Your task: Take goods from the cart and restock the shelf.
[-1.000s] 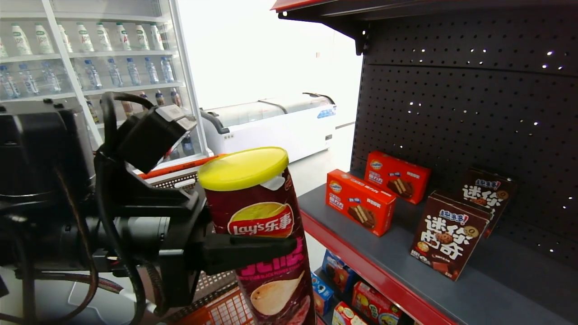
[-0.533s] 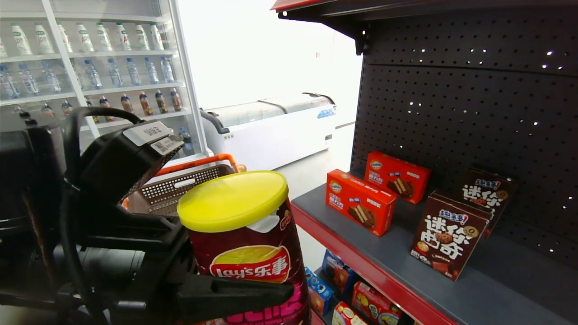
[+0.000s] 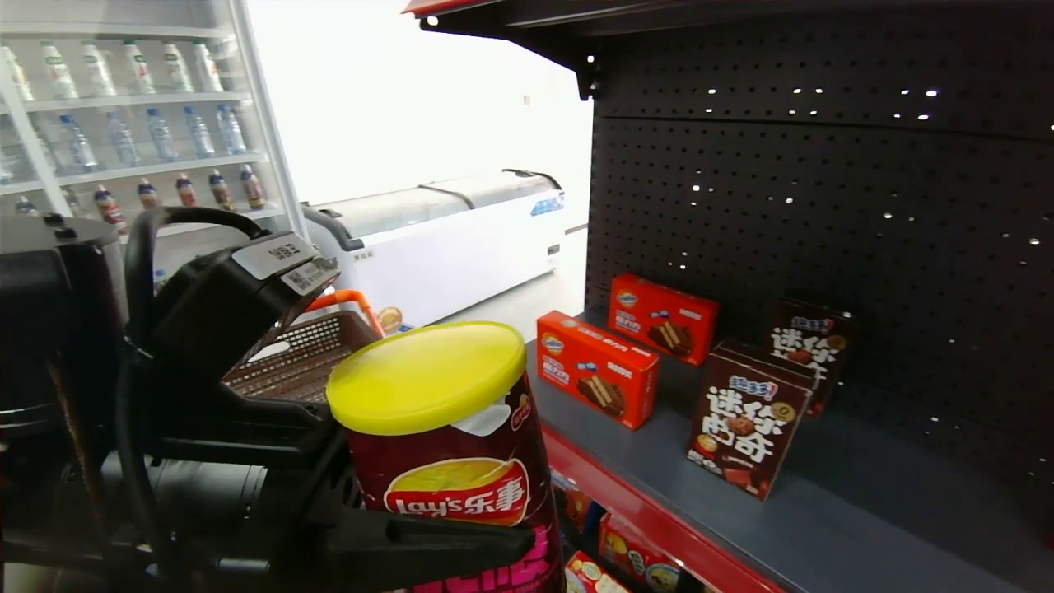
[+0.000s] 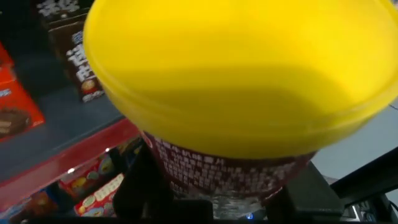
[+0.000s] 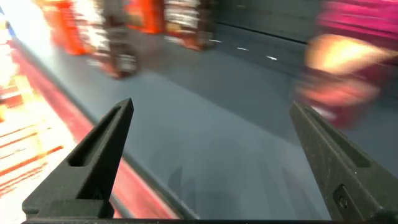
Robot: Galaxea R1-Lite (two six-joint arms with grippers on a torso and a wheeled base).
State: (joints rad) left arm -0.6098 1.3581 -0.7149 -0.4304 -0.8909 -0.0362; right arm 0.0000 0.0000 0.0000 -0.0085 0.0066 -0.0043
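A maroon chips can (image 3: pixel 449 461) with a yellow lid (image 3: pixel 426 375) stands upright in my left gripper (image 3: pixel 469 515), which is shut on its body, left of the shelf's red front edge. In the left wrist view the chips can (image 4: pixel 236 81) takes up most of the frame, with the left gripper (image 4: pixel 227 199) clamped around its lower part. My right gripper (image 5: pixel 211 130) is open with nothing in it, hovering over the grey shelf board (image 5: pixel 211 106). The orange cart (image 3: pixel 305 354) sits behind my left arm.
On the grey shelf board (image 3: pixel 823 511) stand two red boxes (image 3: pixel 597 368) and two dark brown boxes (image 3: pixel 745 424); free board lies in front of them. More packs sit on the shelf below (image 3: pixel 626 560). A blurred pink pack (image 5: pixel 348 62) rests on the board. A drinks fridge (image 3: pixel 123 123) and a chest freezer (image 3: pixel 445 239) stand behind.
The head camera has turned toward the shelf, shifting the whole picture left. The can in my left gripper sank lower in view and stays gripped.
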